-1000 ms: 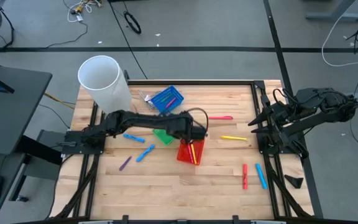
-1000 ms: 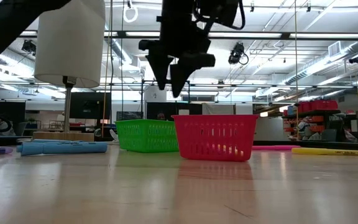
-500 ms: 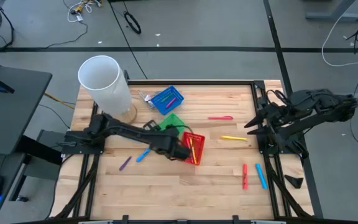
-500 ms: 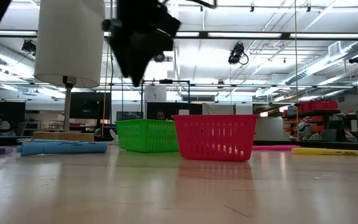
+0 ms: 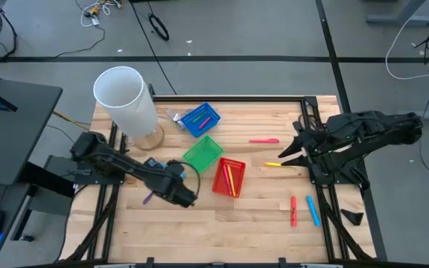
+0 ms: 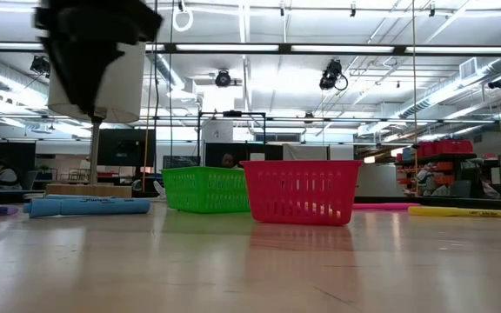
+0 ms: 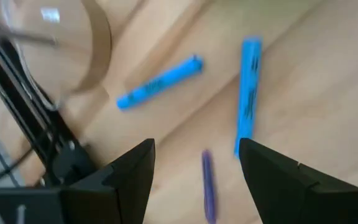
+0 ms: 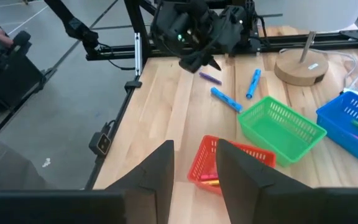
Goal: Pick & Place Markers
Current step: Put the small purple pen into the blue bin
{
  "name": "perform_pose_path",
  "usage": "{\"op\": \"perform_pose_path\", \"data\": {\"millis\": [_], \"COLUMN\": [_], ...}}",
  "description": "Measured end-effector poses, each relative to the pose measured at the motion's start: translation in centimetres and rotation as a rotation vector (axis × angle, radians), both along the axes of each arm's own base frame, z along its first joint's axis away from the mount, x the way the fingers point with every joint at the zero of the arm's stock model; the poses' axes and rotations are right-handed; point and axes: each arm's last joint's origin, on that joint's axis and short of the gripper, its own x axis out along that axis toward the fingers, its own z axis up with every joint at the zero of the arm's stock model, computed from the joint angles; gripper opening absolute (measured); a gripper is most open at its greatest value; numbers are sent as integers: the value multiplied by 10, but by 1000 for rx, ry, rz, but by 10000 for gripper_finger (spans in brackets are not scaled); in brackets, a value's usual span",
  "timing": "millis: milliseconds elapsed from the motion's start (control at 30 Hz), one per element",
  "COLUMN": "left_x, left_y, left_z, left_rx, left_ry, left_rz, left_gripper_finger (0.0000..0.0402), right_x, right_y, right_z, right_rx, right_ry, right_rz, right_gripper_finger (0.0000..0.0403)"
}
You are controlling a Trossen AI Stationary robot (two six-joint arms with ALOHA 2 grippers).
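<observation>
At the left of the bench (image 5: pixel 199 223) the left gripper (image 5: pixel 185 196) hangs above the boards with its jaws partly open and nothing between them; its wrist view looks down on two blue markers (image 7: pixel 160 83) and a purple marker (image 7: pixel 208 185) lying loose on the wood, none of them touched. Beside these stands a white cylinder (image 5: pixel 125 100) on a round wooden base. Toward the middle sit three mesh baskets: the blue basket (image 5: pixel 199 119) farthest back with markers in it, the green basket (image 5: pixel 202 154) in front of it, and the red basket (image 5: pixel 229 177) just beside the green one, holding yellow and red markers. Further right a pink marker (image 5: pixel 264 140) and a yellow marker (image 5: pixel 280 164) lie on the bench, and nearer the front edge a red marker (image 5: pixel 293 211) and another blue marker (image 5: pixel 313 210) lie side by side. At the right edge the right gripper (image 5: pixel 281 158) hovers over the end of the yellow marker, jaws partly apart and holding nothing.
</observation>
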Motion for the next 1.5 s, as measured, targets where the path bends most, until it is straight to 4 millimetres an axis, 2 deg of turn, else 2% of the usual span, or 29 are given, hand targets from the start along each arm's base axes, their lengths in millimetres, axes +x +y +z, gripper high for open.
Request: {"op": "perform_pose_path", "data": {"millis": [300, 567, 767, 1233, 1500], "left_x": [-60, -95, -104, -102, -107], "left_y": [-6, -4, -1, 2, 8], "left_z": [-2, -16, -31, -38, -68], "left_rx": [-146, -306, -400, -342, -321], "left_ry": [-92, -138, -242, -248, -259], "left_rz": [90, 118, 144, 150, 196], "left_gripper_finger": [238, 238, 238, 238, 238], "right_x": [14, 18, 19, 19, 19], "right_y": [4, 5, 5, 5, 5], "right_z": [-4, -3, -1, -1, -1], "right_rx": [29, 75, 90, 91, 100], "right_ry": [26, 29, 11, 8, 11], "right_rz": [-18, -41, -45, -45, -49], "right_gripper_finger": [121, 121, 121, 121, 121]}}
